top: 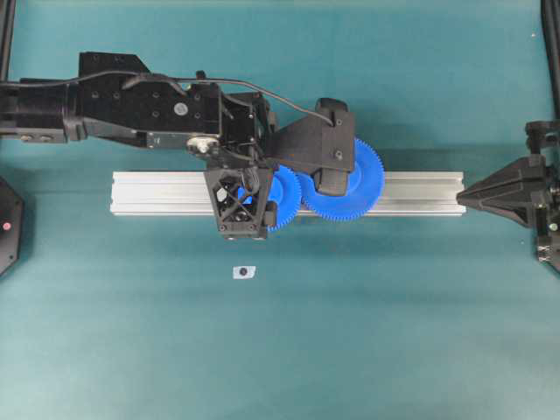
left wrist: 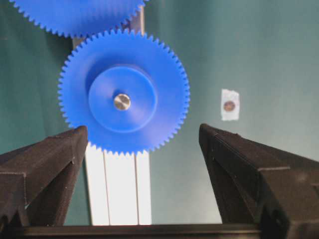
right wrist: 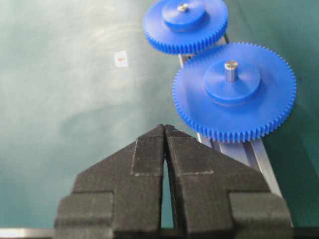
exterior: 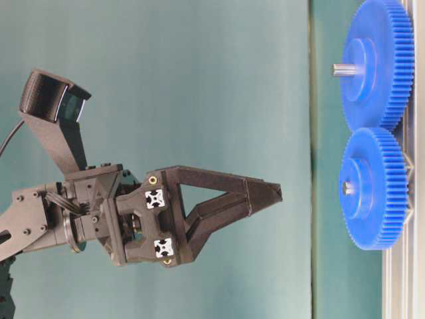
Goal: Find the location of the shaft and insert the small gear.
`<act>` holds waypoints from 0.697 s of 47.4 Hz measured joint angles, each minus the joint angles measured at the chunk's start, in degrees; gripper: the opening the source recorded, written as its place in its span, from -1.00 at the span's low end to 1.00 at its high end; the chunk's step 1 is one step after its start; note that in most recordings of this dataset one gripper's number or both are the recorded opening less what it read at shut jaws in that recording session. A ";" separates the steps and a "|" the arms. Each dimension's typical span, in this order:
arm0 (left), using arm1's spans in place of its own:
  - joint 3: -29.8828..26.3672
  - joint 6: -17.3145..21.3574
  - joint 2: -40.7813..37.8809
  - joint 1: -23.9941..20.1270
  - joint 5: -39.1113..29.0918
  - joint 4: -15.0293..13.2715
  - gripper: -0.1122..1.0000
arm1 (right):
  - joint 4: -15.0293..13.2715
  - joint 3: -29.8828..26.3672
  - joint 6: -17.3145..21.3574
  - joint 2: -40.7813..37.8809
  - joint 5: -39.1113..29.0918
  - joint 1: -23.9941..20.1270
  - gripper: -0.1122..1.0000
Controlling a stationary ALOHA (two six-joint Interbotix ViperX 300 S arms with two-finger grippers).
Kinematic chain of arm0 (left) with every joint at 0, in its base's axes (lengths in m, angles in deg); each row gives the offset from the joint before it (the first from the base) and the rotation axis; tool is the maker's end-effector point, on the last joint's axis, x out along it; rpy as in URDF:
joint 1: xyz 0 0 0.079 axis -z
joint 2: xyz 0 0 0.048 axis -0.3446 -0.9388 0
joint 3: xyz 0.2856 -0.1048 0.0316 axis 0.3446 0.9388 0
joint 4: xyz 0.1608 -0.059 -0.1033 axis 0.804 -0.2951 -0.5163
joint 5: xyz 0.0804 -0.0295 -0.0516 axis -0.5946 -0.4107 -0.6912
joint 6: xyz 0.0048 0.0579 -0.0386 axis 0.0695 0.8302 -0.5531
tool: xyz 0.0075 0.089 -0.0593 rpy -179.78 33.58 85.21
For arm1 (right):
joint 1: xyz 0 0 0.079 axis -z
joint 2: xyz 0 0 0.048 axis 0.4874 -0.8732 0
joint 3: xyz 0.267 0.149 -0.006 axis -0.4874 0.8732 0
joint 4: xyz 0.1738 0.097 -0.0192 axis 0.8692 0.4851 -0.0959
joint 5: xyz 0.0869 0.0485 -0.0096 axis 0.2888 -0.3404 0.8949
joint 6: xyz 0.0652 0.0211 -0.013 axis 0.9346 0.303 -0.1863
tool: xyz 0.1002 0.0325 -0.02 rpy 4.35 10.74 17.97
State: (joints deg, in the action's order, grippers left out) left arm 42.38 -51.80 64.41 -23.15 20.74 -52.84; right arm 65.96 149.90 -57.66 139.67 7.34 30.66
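Observation:
The small gear (left wrist: pixel 124 99) sits flat on the aluminium rail (top: pixel 411 192). The silvery end of the shaft (left wrist: pixel 121 101) shows in its hub hole. Its teeth mesh with the larger blue gear (top: pixel 354 188). My left gripper (left wrist: pixel 143 128) hangs above the small gear (exterior: pixel 372 189), apart from it, open wide and holding nothing. In the overhead view the left arm covers most of the small gear (top: pixel 282 199). My right gripper (right wrist: pixel 164 127) is shut and empty, and its tip is off the rail's right end (top: pixel 468 194).
A grey pin (right wrist: pixel 230 69) stands up from the larger gear's hub. A small white paper mark (top: pixel 244 272) lies on the teal mat in front of the rail. Black frame posts run along the far left and right edges.

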 measured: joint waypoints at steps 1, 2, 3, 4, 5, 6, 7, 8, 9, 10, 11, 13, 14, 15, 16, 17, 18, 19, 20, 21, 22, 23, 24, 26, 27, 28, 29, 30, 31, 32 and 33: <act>0.00 0.00 0.00 0.00 0.00 0.00 0.78 | 0.00 0.00 0.00 0.00 0.00 0.00 -0.75; 0.00 -0.09 0.00 0.00 0.09 0.09 0.78 | 0.00 0.00 0.00 0.09 0.00 0.00 -0.75; 0.00 0.00 0.00 0.00 0.09 0.00 0.78 | 0.00 0.00 0.00 0.09 0.00 0.00 -0.75; 0.00 0.00 0.00 0.00 0.09 0.00 0.78 | 0.00 0.00 0.00 0.09 0.00 0.00 -0.75; 0.00 0.00 0.00 -0.09 0.00 0.00 0.78 | 0.00 0.00 0.00 0.09 0.00 0.00 -0.75; 0.00 0.00 0.00 0.00 0.09 0.00 0.78 | 0.00 0.00 0.00 0.00 0.00 0.00 -0.75; 0.00 0.00 0.00 0.00 0.09 0.09 0.78 | 0.00 0.00 0.00 0.09 0.00 0.00 -0.75; 0.00 -0.09 0.00 -0.09 0.18 0.00 0.78 | 0.00 0.00 0.00 0.00 0.00 0.00 -0.75; 0.00 0.00 0.00 -0.09 0.18 0.00 0.78 | 0.00 0.00 0.00 0.09 -0.09 0.00 -0.75; 0.00 0.00 0.00 0.00 0.26 0.00 0.78 | 0.00 -0.09 0.00 0.00 0.00 0.00 -0.75; 0.00 0.00 0.00 -0.09 0.26 0.00 0.78 | 0.00 0.00 0.00 0.09 -0.09 0.00 -0.75; 0.00 0.00 0.00 0.00 0.44 0.00 0.78 | 0.00 0.00 0.00 0.09 0.00 0.00 -0.75; 0.00 0.00 0.00 0.00 0.53 0.00 0.78 | 0.00 0.00 0.00 0.00 0.00 0.00 -0.75; 0.00 0.00 0.00 0.00 0.62 0.00 0.78 | 0.00 0.00 0.00 0.09 0.00 0.00 -0.75; 0.00 0.00 0.00 0.00 0.79 0.00 0.78 | 0.00 0.00 0.00 0.00 0.00 0.00 -0.75; 0.00 0.00 0.00 0.00 0.79 0.00 0.78 | 0.00 0.00 0.00 0.00 0.00 0.00 -0.75; 0.00 0.00 0.00 0.00 0.88 0.09 0.78 | 0.00 0.00 0.00 0.09 0.00 0.00 -0.75; 0.00 0.00 0.00 0.00 0.97 0.00 0.78 | 0.00 0.00 0.00 0.00 0.00 0.00 -0.75; 0.00 0.00 0.00 0.00 1.05 0.09 0.78 | 0.00 0.00 0.00 0.00 0.00 0.00 -0.75; 0.00 0.00 0.00 0.00 1.05 0.00 0.78 | 0.00 0.00 0.00 0.09 0.00 0.00 -0.75; 0.00 0.00 0.00 -0.09 1.05 0.09 0.78 | 0.00 0.00 0.00 0.09 0.00 0.00 -0.75; 0.00 0.00 0.00 0.00 1.14 0.00 0.78 | 0.00 0.00 0.00 0.09 0.00 0.00 -0.75; 0.00 0.00 0.00 0.00 1.14 0.00 0.78 | 0.00 0.00 0.00 0.00 0.00 0.00 -0.75; 0.00 0.00 0.00 0.00 1.14 0.00 0.78 | 0.00 0.00 0.00 0.09 0.00 0.00 -0.75; 0.00 0.00 0.00 -0.09 1.14 0.00 0.78 | 0.00 0.00 0.00 0.00 0.00 0.00 -0.75; 0.00 0.00 0.00 0.00 1.14 0.09 0.78 | 0.00 0.00 0.00 0.00 0.00 0.00 -0.75; 0.00 0.00 0.00 0.00 1.14 0.00 0.78 | 0.00 0.00 0.00 0.00 0.00 0.00 -0.75; 0.00 0.00 0.00 0.00 1.14 0.00 0.78 | 0.00 0.00 0.00 0.00 0.00 0.00 -0.75; 0.00 0.00 0.00 0.00 1.14 0.09 0.78 | 0.00 0.00 0.00 0.00 0.00 0.00 -0.75; 0.00 0.00 0.00 0.00 1.14 0.00 0.78 | 0.00 0.00 0.00 0.00 0.00 0.00 -0.75; 0.00 0.00 0.00 0.00 1.14 0.00 0.78 | 0.00 0.00 0.00 0.09 0.00 0.00 -0.75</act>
State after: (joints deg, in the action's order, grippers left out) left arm 42.38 -51.80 64.41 -23.15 21.89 -52.84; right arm 65.96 149.90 -57.66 139.76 7.34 30.66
